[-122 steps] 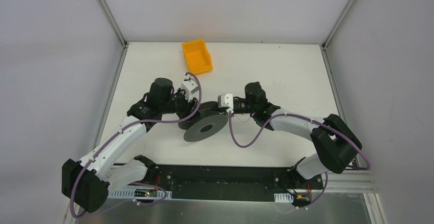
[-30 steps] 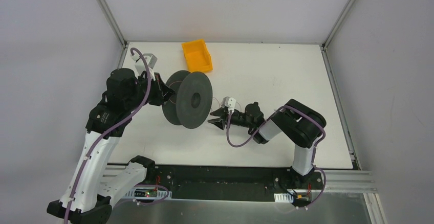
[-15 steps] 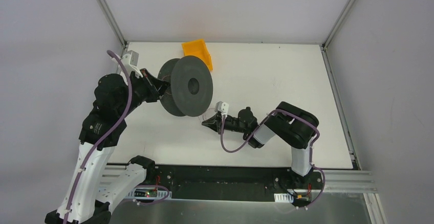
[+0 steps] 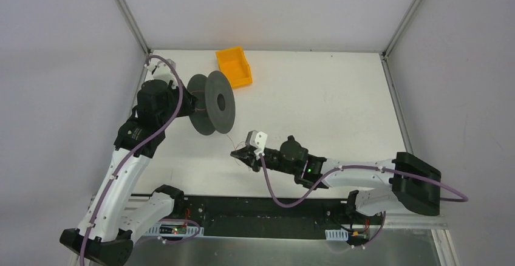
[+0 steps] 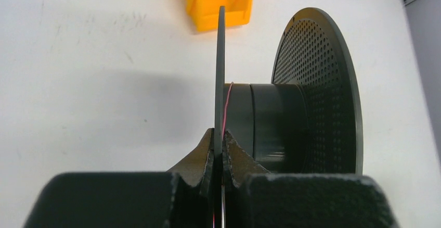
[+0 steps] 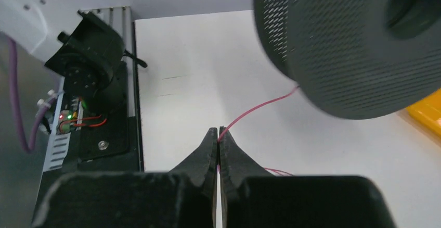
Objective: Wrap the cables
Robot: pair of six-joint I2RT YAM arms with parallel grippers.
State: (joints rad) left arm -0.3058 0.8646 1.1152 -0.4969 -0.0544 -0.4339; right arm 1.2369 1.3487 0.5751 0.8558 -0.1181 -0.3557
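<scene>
1. We are working over a white bench point(image 4: 328, 102) closed in by pale grey walls. An orange bin point(image 4: 234, 67) is sitting at the far edge, upper centre of the top view.
2. Our left tool point(image 5: 218, 152) is pinching the rim of one flange of a dark spool point(image 4: 214, 103), with a finger pressed on each side of that thin disc. The spool is sitting in the upper left of the top view with its flanges on edge, and it appears to be hanging off the bench.
3. The cable point(image 6: 259, 106) is a hair-thin red strand. In the left wrist view part of it is lying on the hub just inside the gripped flange. The rest is running free down to our right tool point(image 6: 218, 133).
4. The right tool is squeezing its fingers together on that strand, in the lower middle of the top view. A little more red strand is curling in the air just beside its fingers.
5. We are judging the next wrap to hinge on one relation. The spool is lying up and to the left of the right tool in the top view, and its hub axis is running roughly across the frame. The free strand is therefore meeting the hub close to square.
6. The right tool is the nearer one to the loose length, so we are expecting it to be guiding the strand while the left tool is steadying or turning the spool. We are watching for the strand riding over the flange edge.
</scene>
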